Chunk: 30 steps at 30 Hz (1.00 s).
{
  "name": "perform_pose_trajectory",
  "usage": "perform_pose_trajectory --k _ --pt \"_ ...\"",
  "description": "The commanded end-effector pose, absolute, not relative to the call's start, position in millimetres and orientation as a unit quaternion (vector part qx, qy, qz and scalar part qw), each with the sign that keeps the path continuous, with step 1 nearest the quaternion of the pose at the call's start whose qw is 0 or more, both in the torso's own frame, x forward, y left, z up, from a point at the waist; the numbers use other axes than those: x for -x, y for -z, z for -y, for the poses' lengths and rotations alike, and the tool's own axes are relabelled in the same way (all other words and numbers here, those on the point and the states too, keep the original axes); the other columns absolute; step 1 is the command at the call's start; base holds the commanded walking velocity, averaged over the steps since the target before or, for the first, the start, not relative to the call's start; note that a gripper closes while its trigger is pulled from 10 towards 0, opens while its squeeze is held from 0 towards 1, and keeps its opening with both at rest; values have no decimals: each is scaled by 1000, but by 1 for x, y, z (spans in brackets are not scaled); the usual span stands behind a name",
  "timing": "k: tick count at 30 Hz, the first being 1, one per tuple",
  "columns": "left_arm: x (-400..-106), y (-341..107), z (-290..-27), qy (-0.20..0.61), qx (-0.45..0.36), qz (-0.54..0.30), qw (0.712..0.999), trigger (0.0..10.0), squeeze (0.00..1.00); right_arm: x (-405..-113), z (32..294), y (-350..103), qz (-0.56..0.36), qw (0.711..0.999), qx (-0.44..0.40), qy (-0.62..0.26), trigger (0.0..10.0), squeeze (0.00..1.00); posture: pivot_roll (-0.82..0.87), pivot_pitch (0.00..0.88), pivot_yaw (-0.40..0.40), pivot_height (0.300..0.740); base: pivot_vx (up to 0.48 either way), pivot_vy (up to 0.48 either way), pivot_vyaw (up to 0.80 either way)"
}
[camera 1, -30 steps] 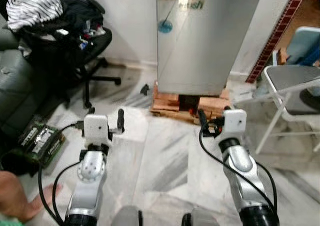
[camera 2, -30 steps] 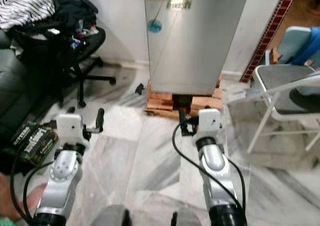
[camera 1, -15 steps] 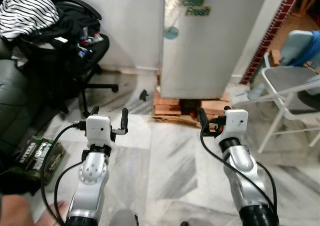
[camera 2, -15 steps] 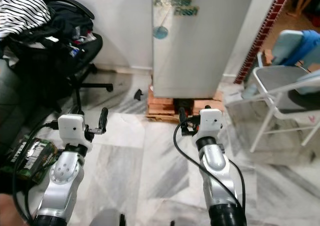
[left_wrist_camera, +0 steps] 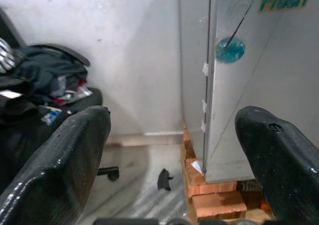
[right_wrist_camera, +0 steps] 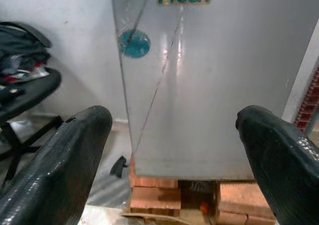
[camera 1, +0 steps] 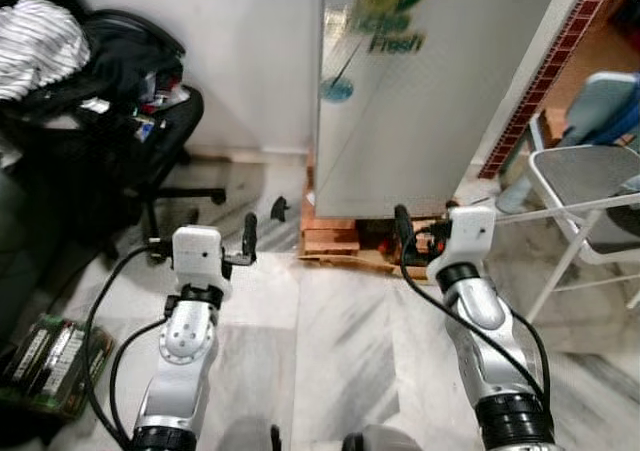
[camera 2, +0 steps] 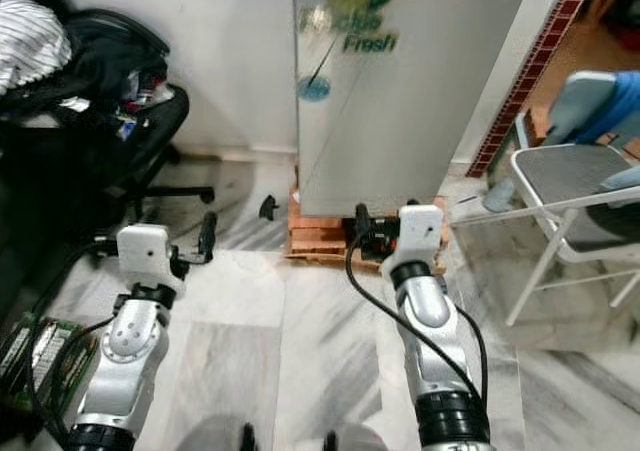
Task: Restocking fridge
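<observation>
Two empty grippers faced a closed fridge door.
Both the left gripper (left_wrist_camera: 169,155) and the right gripper (right_wrist_camera: 174,150) stood with fingers spread wide apart, holding nothing, raised side by side above the white marble floor (camera 1: 330,341). Directly ahead stood the tall silver-grey steel fridge (camera 1: 420,101), shut, bearing a green "Fresh" label and a round blue sticker, raised on a base of orange bricks (camera 1: 335,239). Judged step: approach squarely, then find the door's edge or handle, which was not visible. A black office chair piled with clothes (camera 1: 110,121) stood left; a grey folding chair (camera 1: 590,186) right.
</observation>
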<state>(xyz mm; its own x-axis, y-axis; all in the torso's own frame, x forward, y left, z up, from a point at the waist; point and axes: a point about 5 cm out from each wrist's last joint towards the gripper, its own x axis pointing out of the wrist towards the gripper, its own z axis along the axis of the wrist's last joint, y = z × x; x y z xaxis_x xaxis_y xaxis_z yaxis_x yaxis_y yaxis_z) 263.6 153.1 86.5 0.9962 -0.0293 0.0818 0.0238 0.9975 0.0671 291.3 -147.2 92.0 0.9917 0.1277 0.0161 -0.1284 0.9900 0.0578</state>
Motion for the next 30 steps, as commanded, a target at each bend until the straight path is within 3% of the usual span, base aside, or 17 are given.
perform_pose_trajectory --k 1,6,19,24,30 --pt "-267 -87 -155 4 -28 31 999 10000 0 -292 144 -93 8 997 -27 -71 10000 0 98 82 17 740 326 352 -644" --pt "-268 -89 -156 10 -37 37 999 10000 0 -294 142 -94 11 997 -25 -72 10000 0 102 87 26 740 300 373 -129" --pt "-267 -82 -161 -3 -40 17 999 10000 0 -294 136 -92 9 997 -23 -77 10000 0 103 84 30 740 0 463 0" --pt "-269 -87 -160 4 -48 30 998 10000 0 -296 134 -95 15 996 -22 -80 10000 0 109 92 33 740 0 480 -758" --pt "-271 -91 -161 8 -46 35 998 10000 0 -299 130 -101 26 996 -19 -83 10000 0 107 108 41 740 0 475 0"
